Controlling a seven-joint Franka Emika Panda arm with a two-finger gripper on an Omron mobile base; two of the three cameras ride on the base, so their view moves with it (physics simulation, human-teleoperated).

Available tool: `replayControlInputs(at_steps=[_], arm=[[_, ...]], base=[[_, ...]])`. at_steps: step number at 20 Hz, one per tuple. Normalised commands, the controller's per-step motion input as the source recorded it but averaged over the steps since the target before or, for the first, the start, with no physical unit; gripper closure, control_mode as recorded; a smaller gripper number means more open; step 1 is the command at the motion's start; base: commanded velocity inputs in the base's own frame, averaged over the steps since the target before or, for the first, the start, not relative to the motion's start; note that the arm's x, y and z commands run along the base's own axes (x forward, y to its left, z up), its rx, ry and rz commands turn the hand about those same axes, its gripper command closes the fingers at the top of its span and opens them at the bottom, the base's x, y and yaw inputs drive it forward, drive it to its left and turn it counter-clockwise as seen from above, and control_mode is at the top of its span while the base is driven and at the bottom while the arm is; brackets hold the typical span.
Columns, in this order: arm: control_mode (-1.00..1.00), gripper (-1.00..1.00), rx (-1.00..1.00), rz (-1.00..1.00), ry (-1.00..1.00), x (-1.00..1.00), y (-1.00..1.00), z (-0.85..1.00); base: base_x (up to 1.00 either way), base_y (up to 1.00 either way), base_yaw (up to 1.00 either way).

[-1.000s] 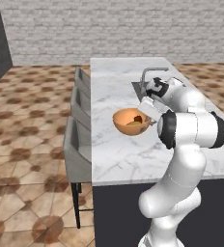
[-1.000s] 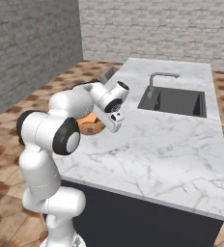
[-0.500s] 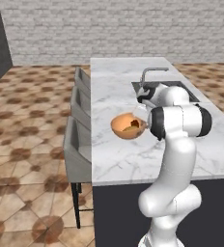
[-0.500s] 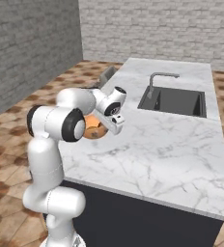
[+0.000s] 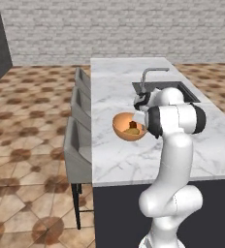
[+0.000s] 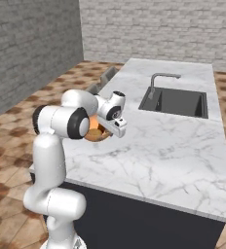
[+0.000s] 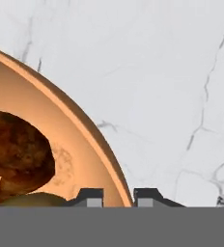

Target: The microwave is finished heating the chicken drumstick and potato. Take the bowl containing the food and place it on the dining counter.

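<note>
Marble dining counter under bowl, brick walls around.

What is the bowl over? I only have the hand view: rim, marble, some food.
Observer: In the left base view the bowl hangs over the dining counter, near the edge where the stools stand.
Operator: Is it down on the marble yet?
Observer: I cannot tell; in the left base view it looks tilted, its open side toward the camera.
Operator: How is it held?
Observer: The gripper is shut on the rim, one tip inside and one outside.
Operator: Both foods in there?
Observer: Yes; the left base view shows the potato beside the dark drumstick.
</note>
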Motion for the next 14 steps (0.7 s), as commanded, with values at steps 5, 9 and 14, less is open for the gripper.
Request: replayControlInputs(at_steps=[5,9,14], arm=[[-1.00,-1.00,0.00,0.00,0.01,0.04,0.00,-0.01],[-1.00,-1.00,0.00,-0.04,-0.01,-0.09,-0.01,0.20],[-1.00,-1.00,0.04,-0.12,-0.13,-0.34,-0.07,0.60]], base=[[0.00,0.00,0.00],[0.00,0.00,0.00],[0.00,0.00,0.00]])
